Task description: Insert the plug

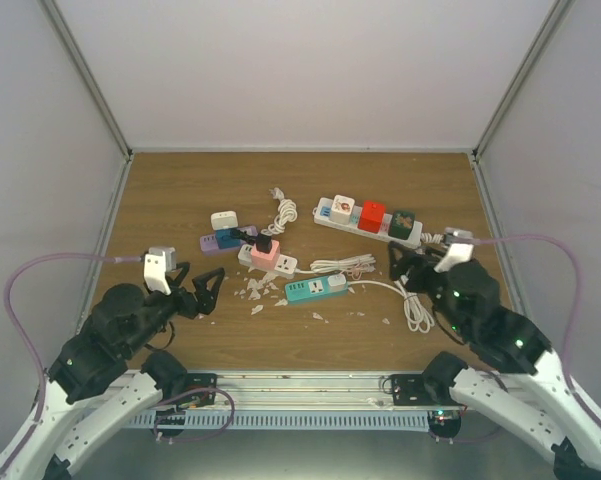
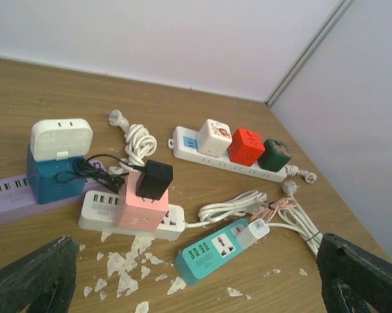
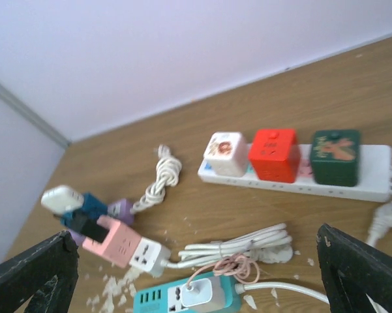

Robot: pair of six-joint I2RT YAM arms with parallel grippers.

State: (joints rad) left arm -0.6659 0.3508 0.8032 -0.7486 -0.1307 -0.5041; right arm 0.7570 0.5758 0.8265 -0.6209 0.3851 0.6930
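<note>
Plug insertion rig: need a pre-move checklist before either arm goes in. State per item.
1. Is the left gripper open and empty: ok.
2. Is the right gripper open and empty: ok.
3. Is the white plug fully seated in the teal strip: cannot tell.
4. Is the black plug fully seated on the pink cube: cannot tell.
5. Is the wood around the strips free of debris: not ok, white scraps lie there.
6. Are cords clear of the right gripper: ok, the coiled white cable lies on the table well below it.

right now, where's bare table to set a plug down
Bare wood along the back wall behind the white power strip, and left of the purple strip. Crowded: the middle, from pink adapter to teal strip, with coiled cords and scraps.
</note>
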